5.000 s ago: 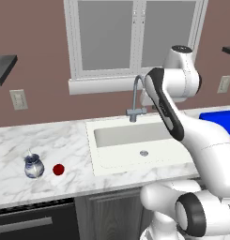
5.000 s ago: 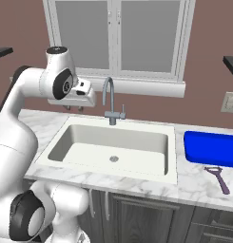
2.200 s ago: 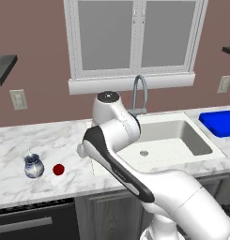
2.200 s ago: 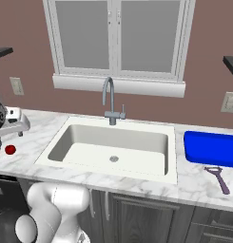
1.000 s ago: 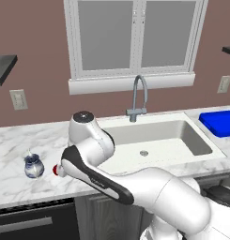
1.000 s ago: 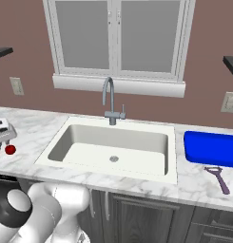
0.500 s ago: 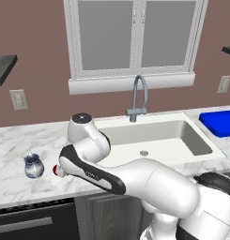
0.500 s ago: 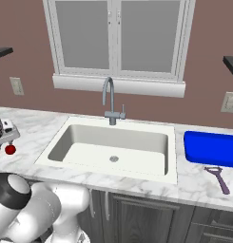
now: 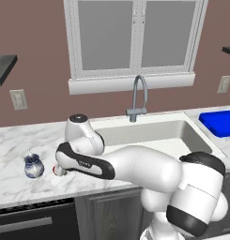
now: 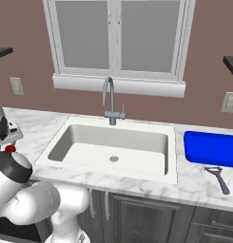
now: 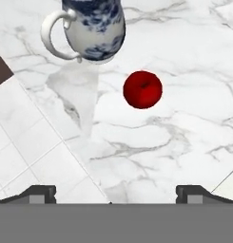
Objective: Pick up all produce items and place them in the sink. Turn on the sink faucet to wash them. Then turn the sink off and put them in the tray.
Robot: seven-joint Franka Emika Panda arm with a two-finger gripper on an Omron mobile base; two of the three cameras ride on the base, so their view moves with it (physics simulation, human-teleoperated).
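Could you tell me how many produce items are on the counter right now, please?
1. A small red fruit lies on the marble counter left of the sink, close beside the blue-and-white jar but apart from it, below the open gripper. The arm could hide others.

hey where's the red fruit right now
In the hand view the red fruit sits on the marble counter, just beside the blue-and-white jar and apart from it. From the left base view it is left of the sink.
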